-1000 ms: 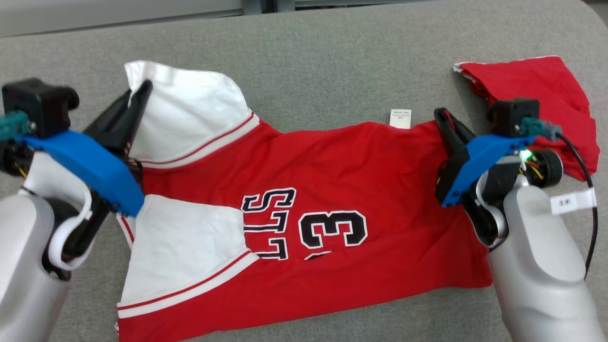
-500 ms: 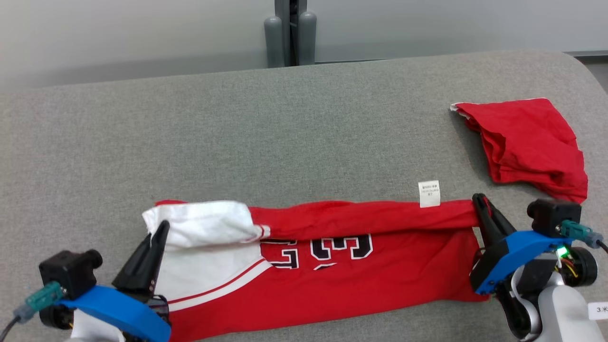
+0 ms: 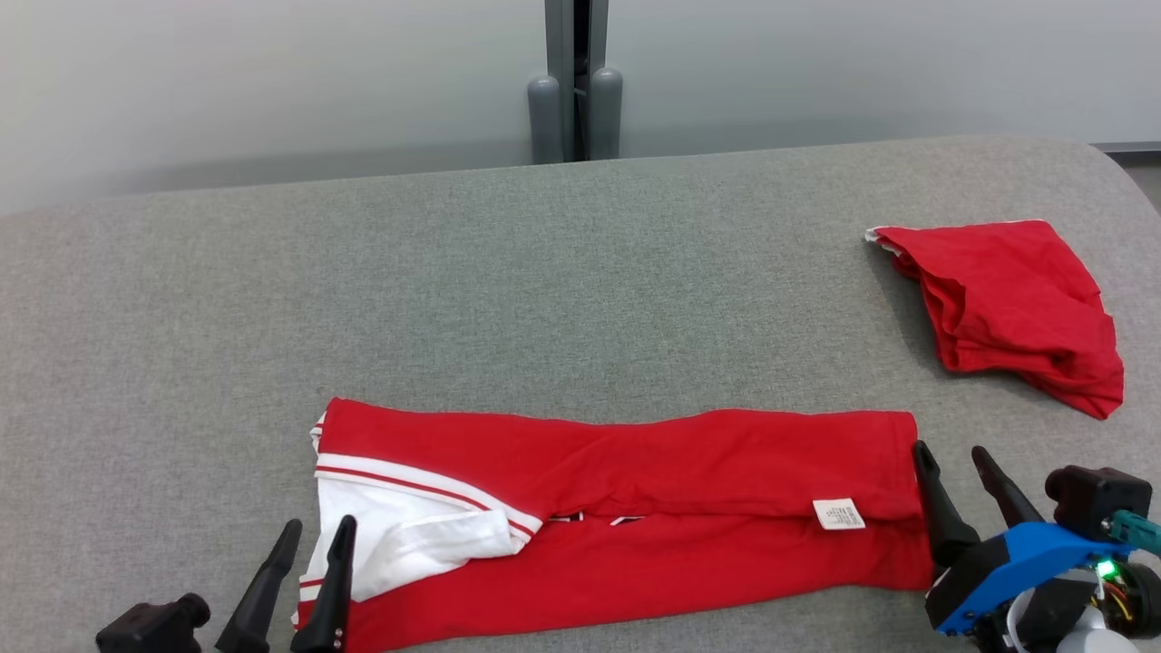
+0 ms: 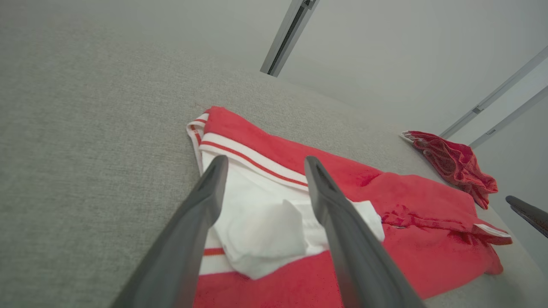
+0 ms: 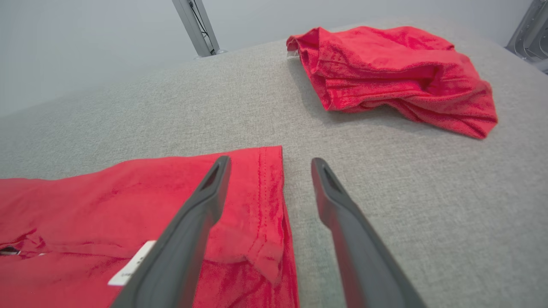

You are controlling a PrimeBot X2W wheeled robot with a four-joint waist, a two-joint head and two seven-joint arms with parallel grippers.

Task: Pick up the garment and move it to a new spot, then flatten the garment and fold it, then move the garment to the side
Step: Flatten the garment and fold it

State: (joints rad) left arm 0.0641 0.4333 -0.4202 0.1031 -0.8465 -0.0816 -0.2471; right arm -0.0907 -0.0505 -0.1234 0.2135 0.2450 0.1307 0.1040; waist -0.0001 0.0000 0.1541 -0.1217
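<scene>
Flanking the folded jersey point(image 3: 635, 472) at the bottom of the head view, both claws are released. Left gripper point(image 3: 317, 524) sits lower left, fingers parted at the white sleeve point(image 3: 408, 535), holding nothing; cannot tell if it touches the cloth. Right gripper point(image 3: 951, 451) sits lower right, fingers parted just beside the jersey's right end, holding nothing.

Jersey lies lower centre, red, folded lengthwise into a long band. White label point(image 3: 839, 513) sits near its right end.

Surface is a grey felt-like tabletop point(image 3: 544, 290) with a rounded far-right corner. Crumpled red cloth point(image 3: 1007, 308) lies upper right, well apart from the jersey. Beyond the table are a pale grey wall point(image 3: 272, 82) and a grey post point(image 3: 576, 91), top centre.

Left wrist view adds the sleeve's red-striped trim point(image 4: 252, 156) and the other arm's dark finger point(image 4: 528, 211) at the right edge. Right wrist view adds the stitched hem point(image 5: 269, 192), seen between its fingers.
</scene>
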